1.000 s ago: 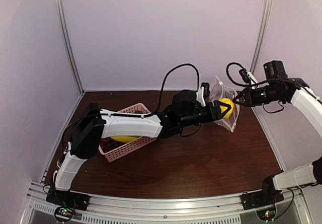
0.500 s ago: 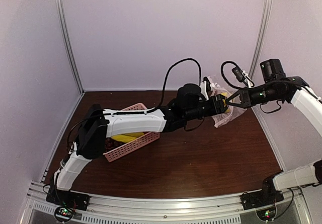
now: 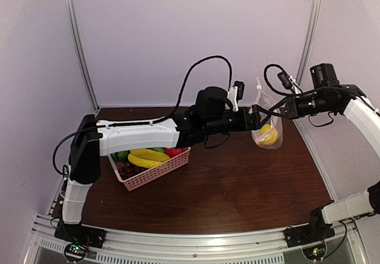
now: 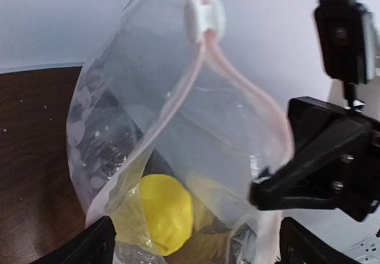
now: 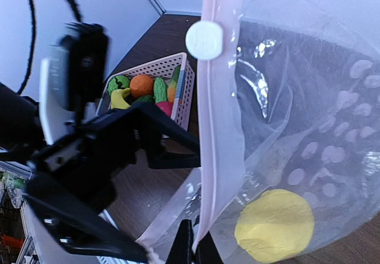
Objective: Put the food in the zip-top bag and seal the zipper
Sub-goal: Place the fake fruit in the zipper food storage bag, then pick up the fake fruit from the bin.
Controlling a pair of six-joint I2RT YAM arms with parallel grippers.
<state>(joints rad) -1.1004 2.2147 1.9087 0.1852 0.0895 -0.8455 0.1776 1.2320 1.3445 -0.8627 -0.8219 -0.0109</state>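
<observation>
Lemon [image 3: 269, 134] had dropped from the left gripper [image 3: 259, 121], its jaws now wide apart, and sat low in the bag [image 4: 101, 127], right of centre. Right gripper [image 3: 276, 114] pinched the bag's rim. Smartest play looked like backing straight out, clear of the mouth, toward the basket [image 3: 155, 172].

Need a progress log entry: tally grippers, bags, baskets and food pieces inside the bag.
grippers: 2 (left gripper, right gripper)
bag: 1
basket: 1
food in bag: 1 (lemon)
total: 5
</observation>
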